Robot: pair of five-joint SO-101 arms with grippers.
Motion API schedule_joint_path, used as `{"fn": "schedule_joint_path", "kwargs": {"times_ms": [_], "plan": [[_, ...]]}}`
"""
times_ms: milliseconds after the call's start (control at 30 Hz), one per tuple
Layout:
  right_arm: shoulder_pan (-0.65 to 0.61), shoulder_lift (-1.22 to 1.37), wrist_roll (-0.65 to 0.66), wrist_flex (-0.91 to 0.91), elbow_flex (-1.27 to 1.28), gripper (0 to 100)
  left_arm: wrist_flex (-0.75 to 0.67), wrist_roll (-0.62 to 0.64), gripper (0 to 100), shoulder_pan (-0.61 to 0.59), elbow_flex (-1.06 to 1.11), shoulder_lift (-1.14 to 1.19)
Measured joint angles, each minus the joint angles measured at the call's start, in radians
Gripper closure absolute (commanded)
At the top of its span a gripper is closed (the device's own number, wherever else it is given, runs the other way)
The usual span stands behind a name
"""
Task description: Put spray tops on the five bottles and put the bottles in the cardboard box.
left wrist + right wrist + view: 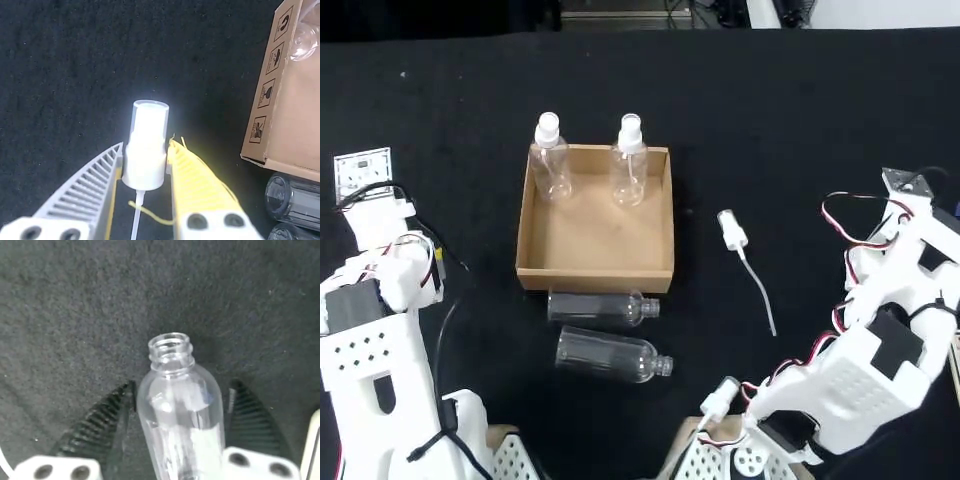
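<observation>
1. Left gripper (pixel 145 145): the grey finger and the yellow finger are pinched on the collar of a spray top (pixel 149 120). The cap points away from the wrist and the dip tube runs back between the fingers. You find this gripper over the bench (pixel 820 120) near its left edge, to the left of the cardboard box (pixel 280 115).

2. Right gripper (pixel 180 387): the two black fingers are open around the shoulders of an open bottle (pixel 180 410). The bare threaded neck points away from the wrist, over the black bench cover.

3. Cardboard box (pixel 595 270): it sits at the middle of the bench. Two capped bottles stand upright against its far wall, one (pixel 550 160) in the far left corner and one (pixel 629 165) near the far right corner.

4. Lying bottles: two uncapped bottles lie side by side between the box's near wall and the near edge of the bench, the first (pixel 600 307) just beside the wall and the second (pixel 610 355) beyond it. Both necks point toward the right edge.

5. Loose spray top (pixel 732 232): it lies right of the box, apart from it, with its tube trailing toward the near edge.

6. Another spray top (pixel 718 400) shows at the near edge beside the right arm. You cannot tell whether it rests on the bench.
</observation>
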Motion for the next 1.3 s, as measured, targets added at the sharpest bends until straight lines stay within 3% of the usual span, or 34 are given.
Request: {"fn": "schedule_joint_path", "kwargs": {"times_ms": [533,767,967,1133,1300], "plan": [[-0.009,0.000,0.163,0.041,0.000,71.8,0.000,0.000,97,0.000,0.000,0.000],[0.005,0.000,0.163,0.018,0.003,98.9,0.000,0.000,97,0.000,0.000,0.000],[0.002,-0.064,0.163,0.040,0.005,98.8,0.000,0.000,97,0.000,0.000,0.000],[-0.101,-0.259,0.078,0.170,-0.009,98.8,-0.069,0.000,97,0.003,0.000,0.000],[-0.308,-0.542,-0.089,0.253,-0.015,98.8,-0.170,0.000,97,0.003,-0.043,0.000]]}}
